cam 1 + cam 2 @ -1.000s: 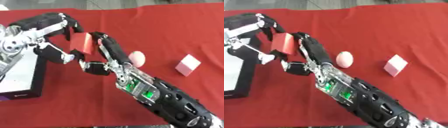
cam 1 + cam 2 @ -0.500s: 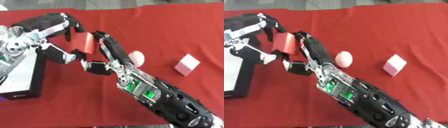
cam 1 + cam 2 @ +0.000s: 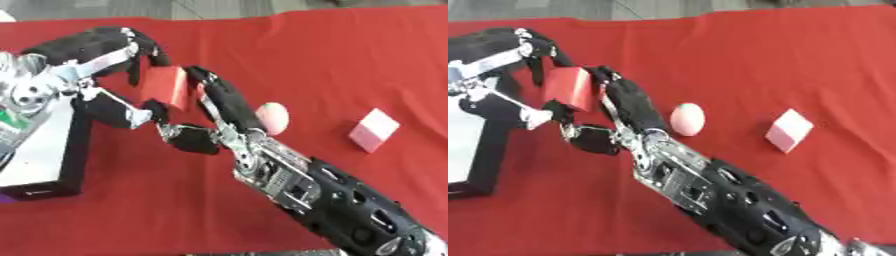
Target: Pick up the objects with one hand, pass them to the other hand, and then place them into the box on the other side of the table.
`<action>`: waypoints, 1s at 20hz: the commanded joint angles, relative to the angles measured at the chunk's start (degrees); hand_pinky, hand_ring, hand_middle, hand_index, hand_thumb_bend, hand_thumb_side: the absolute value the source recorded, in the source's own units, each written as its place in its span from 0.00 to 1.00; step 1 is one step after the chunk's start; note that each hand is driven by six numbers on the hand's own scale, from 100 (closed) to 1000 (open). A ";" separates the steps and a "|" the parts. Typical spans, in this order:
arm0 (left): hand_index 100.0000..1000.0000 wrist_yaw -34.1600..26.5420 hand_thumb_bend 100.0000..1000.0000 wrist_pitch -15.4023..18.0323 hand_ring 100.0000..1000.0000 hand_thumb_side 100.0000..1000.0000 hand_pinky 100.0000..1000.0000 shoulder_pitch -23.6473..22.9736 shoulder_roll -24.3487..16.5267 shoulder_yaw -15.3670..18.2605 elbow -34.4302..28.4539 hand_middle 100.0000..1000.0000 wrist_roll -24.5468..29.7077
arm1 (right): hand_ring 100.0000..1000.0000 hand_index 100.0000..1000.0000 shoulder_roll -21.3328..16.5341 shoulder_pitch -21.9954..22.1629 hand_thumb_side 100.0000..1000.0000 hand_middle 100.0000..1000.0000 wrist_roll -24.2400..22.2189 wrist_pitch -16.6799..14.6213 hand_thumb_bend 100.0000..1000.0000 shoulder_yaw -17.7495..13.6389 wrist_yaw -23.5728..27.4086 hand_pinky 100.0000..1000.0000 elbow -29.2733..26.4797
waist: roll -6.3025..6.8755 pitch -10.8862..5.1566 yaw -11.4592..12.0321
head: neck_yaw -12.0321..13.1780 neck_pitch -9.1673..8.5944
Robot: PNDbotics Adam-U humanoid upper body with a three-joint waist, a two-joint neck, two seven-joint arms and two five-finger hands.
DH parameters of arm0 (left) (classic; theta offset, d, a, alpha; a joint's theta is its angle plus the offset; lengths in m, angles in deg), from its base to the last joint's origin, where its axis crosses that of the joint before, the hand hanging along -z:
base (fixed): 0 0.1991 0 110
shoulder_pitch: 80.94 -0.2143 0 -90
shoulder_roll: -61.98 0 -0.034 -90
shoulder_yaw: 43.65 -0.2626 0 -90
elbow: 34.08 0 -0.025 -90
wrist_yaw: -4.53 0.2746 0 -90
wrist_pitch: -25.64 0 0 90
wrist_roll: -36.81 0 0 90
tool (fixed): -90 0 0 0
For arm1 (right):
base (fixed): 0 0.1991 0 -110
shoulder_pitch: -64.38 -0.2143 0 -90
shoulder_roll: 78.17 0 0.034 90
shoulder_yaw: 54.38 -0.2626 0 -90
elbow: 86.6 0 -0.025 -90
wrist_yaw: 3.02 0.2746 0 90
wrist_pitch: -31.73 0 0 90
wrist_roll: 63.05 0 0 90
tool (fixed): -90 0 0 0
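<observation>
Right arm comes in from the lower right corner, black shell with silver joints, running diagonally up across the red table. Right robot hand sits at mid-left: long fingers lie up along the right face of the red block, thumb curled below it, so it is grasping the block from that side.

Left robot hand comes in from the left edge. Its fingers arch over the top of the same block and its thumb sits at the lower left of it, so it is clenched round the block too. Block is up off the cloth, pinched between the 2 robot hands, tilted a little, just right of the box.

Box is at the left edge, white top with black sides, near corner toward the bottom left. Cannot see what is inside from here.

On the cloth, right of the hands: a pale pink round ball lying just beside the right robot hand's fingers, looks apart from them in the right eye view. Further right, well apart, a pink cube stands alone, one corner toward the camera.

Far edge of the red cloth meets grey floor at the top.
</observation>
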 commanded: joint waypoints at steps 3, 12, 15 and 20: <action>0.24 1.38 0.00 0.17 0.40 0.00 0.61 0.63 -2.22 1.01 -0.03 0.15 1.56 | 0.77 0.90 -0.25 -0.82 0.33 0.79 -1.18 0.37 0.00 0.00 -1.81 0.74 -1.46 | 0.12 -0.86 0.07 | 0.41 -0.46; 0.22 2.88 0.04 0.39 0.39 0.00 0.60 -0.56 -4.22 1.75 0.57 0.11 3.11 | 0.77 0.90 -0.94 -0.71 0.31 0.78 -0.70 1.68 0.00 -0.07 -2.11 0.73 -1.59 | 0.13 -0.83 -0.03 | 0.53 -0.77; 0.22 3.03 0.06 0.28 0.38 0.00 0.59 -1.22 -4.96 2.04 0.55 0.09 3.25 | 0.76 0.90 -1.16 -0.61 0.31 0.78 -0.33 2.03 0.00 -0.11 -1.86 0.73 -1.68 | 0.14 -0.83 -0.09 | 0.56 -1.01; 0.21 3.32 0.08 0.25 0.38 0.00 0.59 -2.52 -6.28 2.46 0.81 0.08 3.28 | 0.77 0.90 -1.57 -0.57 0.30 0.78 0.20 2.16 0.00 -0.15 -1.54 0.73 -2.06 | 0.16 -0.77 -0.23 | 0.57 -1.28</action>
